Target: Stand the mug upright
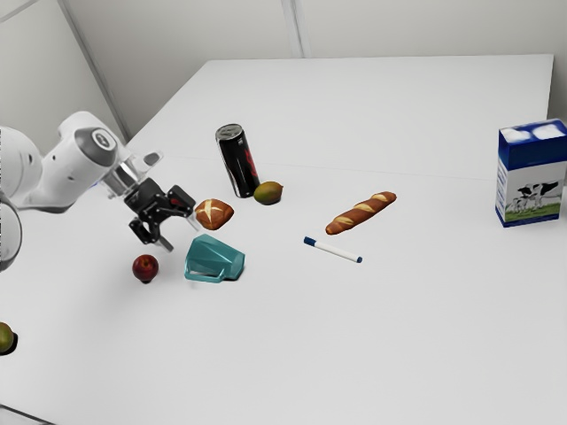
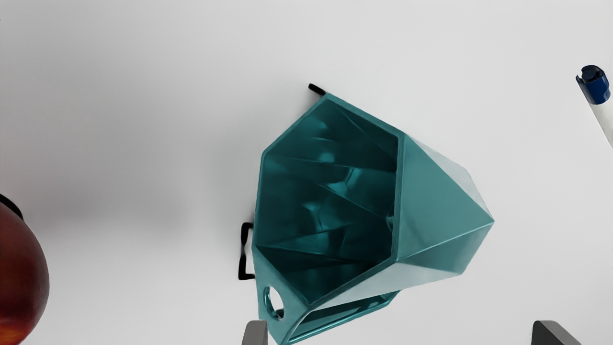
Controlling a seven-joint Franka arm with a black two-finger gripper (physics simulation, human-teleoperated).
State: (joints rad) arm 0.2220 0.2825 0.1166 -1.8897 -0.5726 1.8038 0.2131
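Carton [image 1: 530, 181] stands upright near the exterior view's right edge, blue above and white below, with black-and-white cows on green grass printed on its side; farther back, a black can [image 1: 237, 162] shows a red mark, any lettering too small to read; the mug [image 1: 213, 258] lies on its side on the table [image 1: 292, 354], glossy teal and cut in flat facets, its wide angular mouth turned toward a dark red fruit [image 1: 145, 268] beside it and its narrower base toward the marker; its handle, pierced by a round hole, lies on the side nearer the exterior camera; the gripper [image 1: 182, 237] is open near the mug, fingers wide apart with nothing clasped between them; the tabletop is plain, pale and smooth, bearing a greenish fruit [image 1: 5, 337] at the near left, then a white marker [image 1: 333, 250] with blue ends, a scored brown roll [image 1: 213, 213], a long twisted loaf [image 1: 361, 213] and a yellow-green fruit [image 1: 268, 192] against the can's foot; beyond the far edge rise pale grey walls [image 1: 399, 27], a vertical strip [image 1: 295, 27] running down one.
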